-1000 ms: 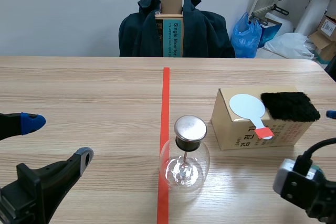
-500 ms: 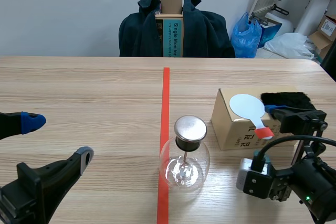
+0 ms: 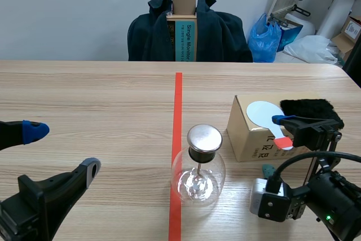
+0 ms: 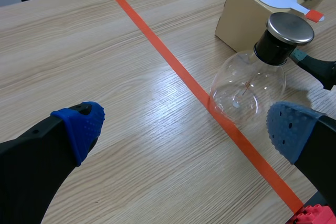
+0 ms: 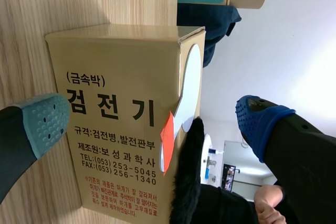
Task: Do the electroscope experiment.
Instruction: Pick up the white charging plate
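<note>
The electroscope (image 3: 197,167), a round glass flask with a metal cap and an inner rod, stands on the red tape line; in the left wrist view the electroscope (image 4: 248,82) is ahead and right of my open left gripper (image 4: 184,129). To its right, a cardboard box (image 3: 248,136) carries a white paddle (image 3: 265,112) with a red handle and a black fur pad (image 3: 310,112). My right gripper (image 3: 273,145) is turned on its side and open at the box's front. The box (image 5: 121,114), paddle (image 5: 190,77) and fur pad (image 5: 186,182) lie ahead of that gripper (image 5: 149,121). My left gripper (image 3: 62,149) rests low at the left.
A red tape line (image 3: 177,100) runs down the table's middle. Behind the far edge stands a chair draped with a dark jacket (image 3: 225,32), holding a tall carton (image 3: 184,21). A blue bag (image 3: 265,35) and boxes lie at the back right.
The right arm has dropped slightly and shifted left, bringing its open gripper to the box's front near the paddle's red handle. The left arm has kept still.
</note>
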Tool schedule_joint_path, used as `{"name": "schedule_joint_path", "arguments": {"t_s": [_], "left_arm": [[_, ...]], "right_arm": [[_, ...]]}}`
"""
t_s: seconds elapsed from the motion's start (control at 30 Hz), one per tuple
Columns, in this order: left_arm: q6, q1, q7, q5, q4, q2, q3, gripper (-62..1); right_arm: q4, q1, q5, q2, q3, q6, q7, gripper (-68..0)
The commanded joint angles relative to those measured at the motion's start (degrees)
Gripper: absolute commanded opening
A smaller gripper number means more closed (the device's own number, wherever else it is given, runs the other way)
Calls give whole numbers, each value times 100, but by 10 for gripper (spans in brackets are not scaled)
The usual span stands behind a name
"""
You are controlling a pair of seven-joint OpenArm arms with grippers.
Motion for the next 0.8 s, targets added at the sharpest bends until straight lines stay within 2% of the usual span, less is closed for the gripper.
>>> {"name": "schedule_joint_path", "arguments": {"t_s": [0.0,0.13,0.23,0.53,0.77], "left_arm": [[-7,-17,-57,-37,42,44,17,14],[-7,-17,-61,-37,42,44,17,14],[-7,-17,-74,-37,42,44,17,14],[-7,-17,-74,-37,42,44,17,14],[-7,-20,-76,-37,42,44,17,14]], "right_arm": [[153,0,26,111,61,-83,-74,4],[153,0,26,114,72,-94,-212,1],[153,0,26,111,98,-107,-216,-61],[153,2,24,129,98,-127,-219,-375],[153,2,24,144,98,-129,-238,-554]]}}
